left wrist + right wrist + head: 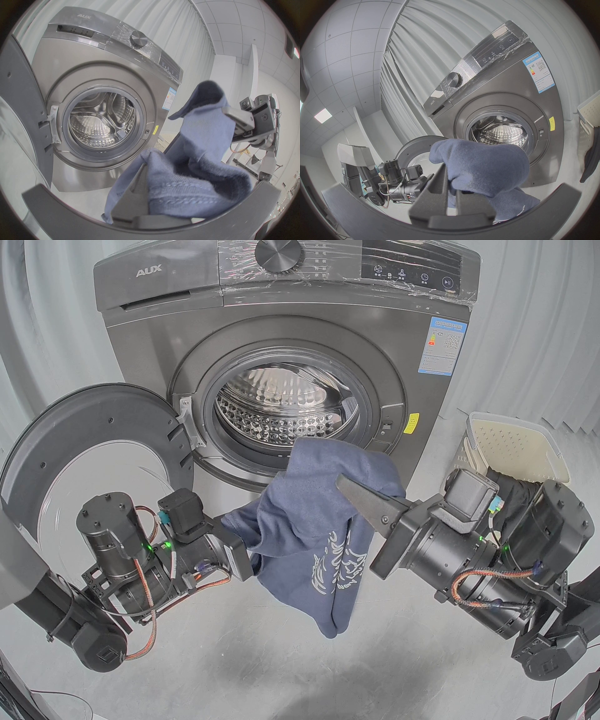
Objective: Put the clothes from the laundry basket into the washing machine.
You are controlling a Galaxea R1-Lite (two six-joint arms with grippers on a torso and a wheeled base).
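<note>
Door (94,446) of the washing machine (287,334) is seen swung fully open at the far left, hinged beside the round opening. Just in front of it, low down, the left gripper (250,562) is pressed together on one edge of a blue garment (312,521). In the left wrist view its fingers (134,190) are largely wrapped by the ribbed hem of that cloth (200,175).

The garment is held off the floor between the two arms, directly in front of the opening and below its lower rim. A white print is shown on the part that hangs down to a point. Behind and above it, the steel drum (275,405) is exposed.

On the other side of the garment, the right gripper (359,493) is closed on the upper fold. In the right wrist view the cloth (484,168) is bunched over the nearly touching fingertips (437,190).

At the far right, a cream laundry basket (519,443) is stood on the floor beside the machine, with dark clothing (515,496) draped over its near edge.
</note>
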